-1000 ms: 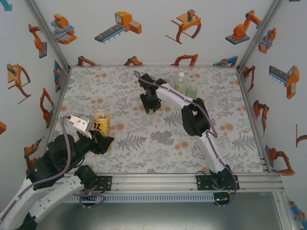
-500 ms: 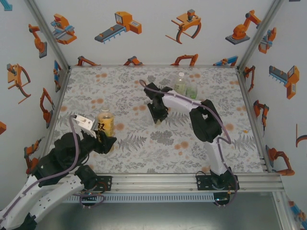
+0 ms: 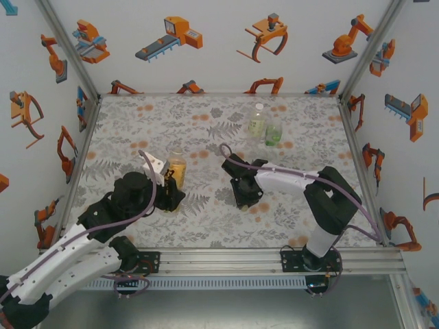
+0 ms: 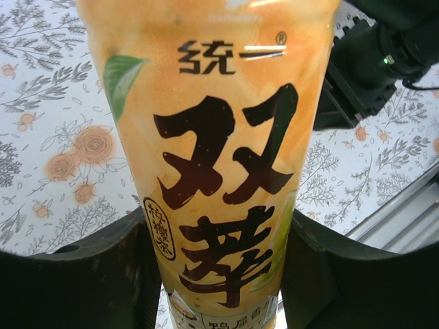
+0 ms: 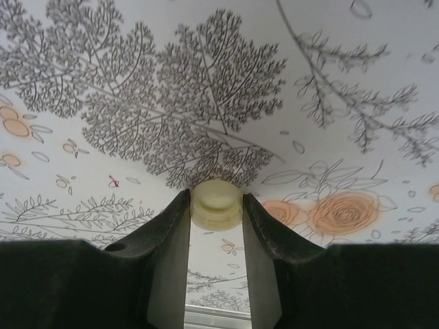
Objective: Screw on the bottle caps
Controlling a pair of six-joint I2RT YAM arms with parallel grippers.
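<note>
We read 统一 and ® on the amber bottle between the left fingers, 双萃 beneath, 柠檬茶 encircled

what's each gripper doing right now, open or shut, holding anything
left gripper: closed on the amber bottle
right gripper: closed on a pale bottle cap

Table cover: white, printed with grey fern sprays and pale orange roses.
Tall amber plastic bottle: yellow-orange label, dark brown characters, one green leaf at upper left.
Small round plastic cap: pale cream.
Clear plastic bottle: pale yellow-green label.
Short plastic bottle: green-tinted.
Enclosure walls: white, with scattered orange, blue and grey machine drawings.
Right arm, left arm: white links, black joints, purple cables.
</note>
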